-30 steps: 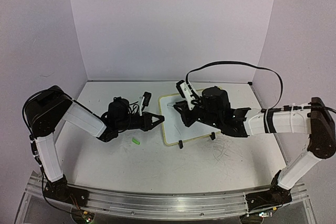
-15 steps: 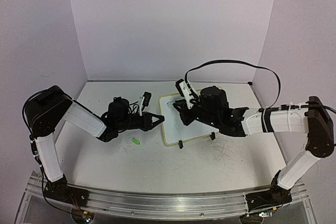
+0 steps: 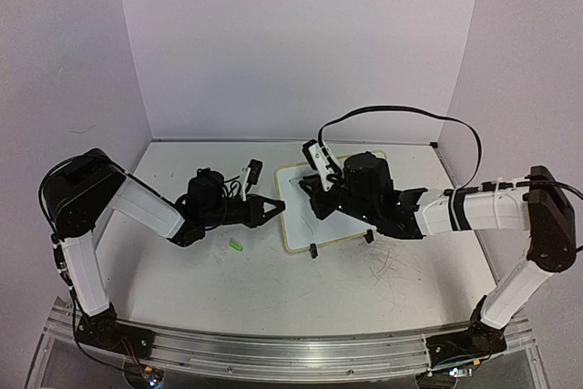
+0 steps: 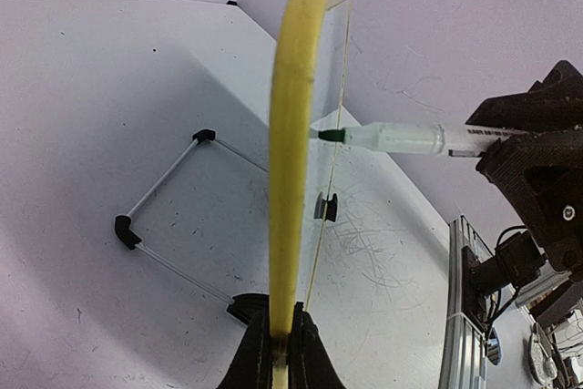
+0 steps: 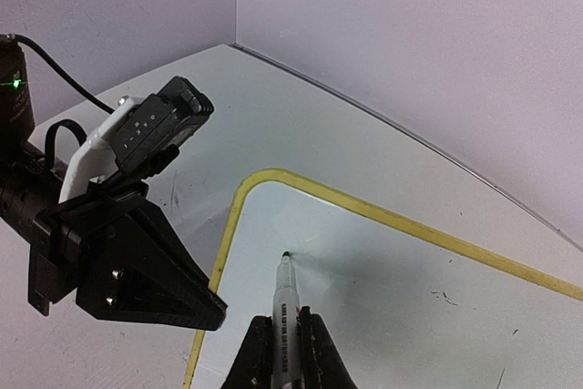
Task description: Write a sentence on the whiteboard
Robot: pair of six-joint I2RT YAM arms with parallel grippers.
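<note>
At whiteboard (image 5: 410,289) rim: left tool (image 4: 281,325) pinched shut on the yellow edge.
Over its face: right tool (image 5: 285,332) clamped on marker (image 5: 284,289).
Marker tip: touching whiteboard.

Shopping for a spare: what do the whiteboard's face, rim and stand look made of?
The whiteboard's face: smooth, faintly glossy white, probably a coated sheet. The rim: matte yellow-green, likely plastic or rubber, curving seamlessly round the corner. The stand: thin silvery wire, seemingly metal, with black caps at its bends.
</note>
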